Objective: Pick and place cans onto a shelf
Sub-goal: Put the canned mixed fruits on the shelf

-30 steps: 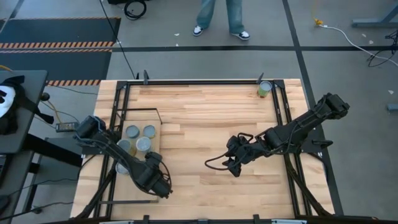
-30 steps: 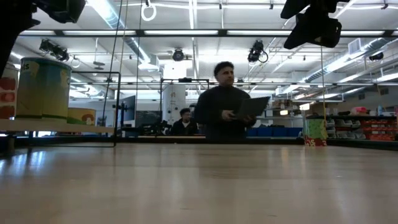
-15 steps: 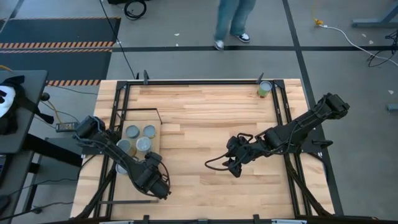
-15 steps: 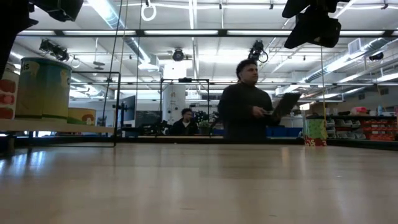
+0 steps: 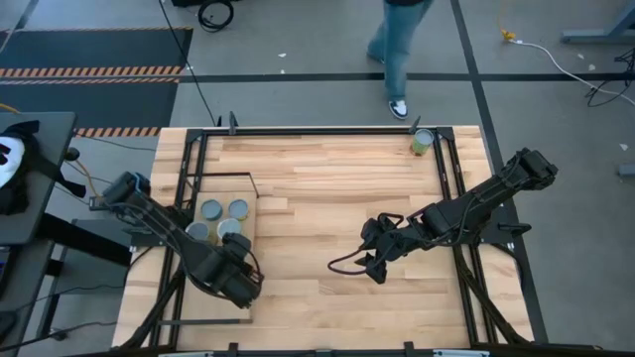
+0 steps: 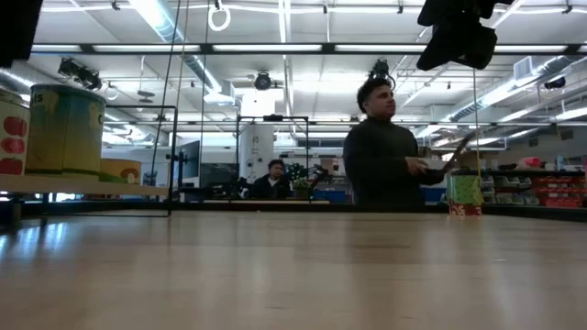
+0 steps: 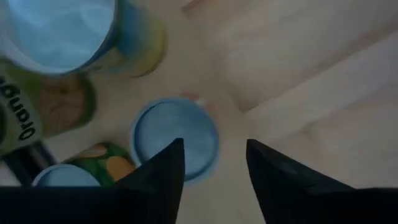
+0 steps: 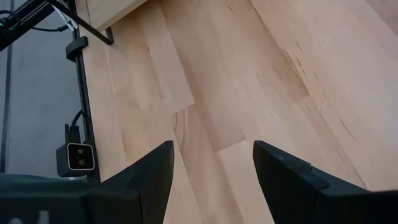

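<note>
Several cans stand upright on the shelf (image 5: 248,188), a light board in a black frame at the table's left: silvery tops (image 5: 211,209) (image 5: 238,208) (image 5: 229,229) show from above, and yellow-green sides (image 6: 64,128) in the low view. My left gripper (image 7: 214,146) hangs open above the shelf's near part, pointing down, over a blue-topped can (image 7: 165,137) that stands on its base clear of the fingers. Beside it stand another blue-topped can (image 7: 62,31) and an orange-labelled can (image 7: 25,118). One more can (image 5: 424,141) stands at the far right corner. My right gripper (image 8: 211,168) waits open above bare tabletop.
The black frame rails (image 5: 193,159) run along the table's left, far and right sides. A person (image 6: 385,147) walks behind the far edge. Bare wood (image 5: 327,188) lies between the shelf and the right arm (image 5: 466,208).
My left gripper has opened and risen off the cans at the shelf's near part, drifting slightly toward the table's left. The cans stay standing. The person behind the table has walked to the right.
</note>
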Tool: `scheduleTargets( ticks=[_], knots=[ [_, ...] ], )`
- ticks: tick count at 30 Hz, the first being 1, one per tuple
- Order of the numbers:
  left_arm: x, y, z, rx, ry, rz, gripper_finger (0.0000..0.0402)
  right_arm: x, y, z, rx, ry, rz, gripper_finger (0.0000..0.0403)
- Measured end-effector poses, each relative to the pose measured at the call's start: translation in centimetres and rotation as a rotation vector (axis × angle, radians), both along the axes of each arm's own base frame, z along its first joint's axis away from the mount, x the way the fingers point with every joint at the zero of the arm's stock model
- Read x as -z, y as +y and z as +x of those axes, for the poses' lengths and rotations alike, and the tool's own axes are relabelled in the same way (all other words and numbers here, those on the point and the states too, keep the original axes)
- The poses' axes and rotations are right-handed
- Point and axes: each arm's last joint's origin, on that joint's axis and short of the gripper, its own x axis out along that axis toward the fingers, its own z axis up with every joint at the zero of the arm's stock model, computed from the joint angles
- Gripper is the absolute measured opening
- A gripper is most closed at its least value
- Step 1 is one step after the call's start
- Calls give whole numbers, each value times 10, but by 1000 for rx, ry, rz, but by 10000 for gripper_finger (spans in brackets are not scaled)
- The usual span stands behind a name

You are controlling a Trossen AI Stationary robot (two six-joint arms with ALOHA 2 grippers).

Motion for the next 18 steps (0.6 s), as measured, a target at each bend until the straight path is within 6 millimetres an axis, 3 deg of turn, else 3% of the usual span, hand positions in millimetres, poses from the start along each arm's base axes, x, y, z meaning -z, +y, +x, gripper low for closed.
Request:
scheduleTargets(
  ticks=[4,11,18],
  knots=[
    [-23,4,-1,54,-200,-44,184,0,0,0,-21,-5,-20,226],
    [-77,14,13,239,-724,-50,175,-4,1,2,-84,-52,-60,226],
    [-136,30,39,427,-1230,182,165,-38,-8,-16,-157,-201,-86,226]
  ],
)
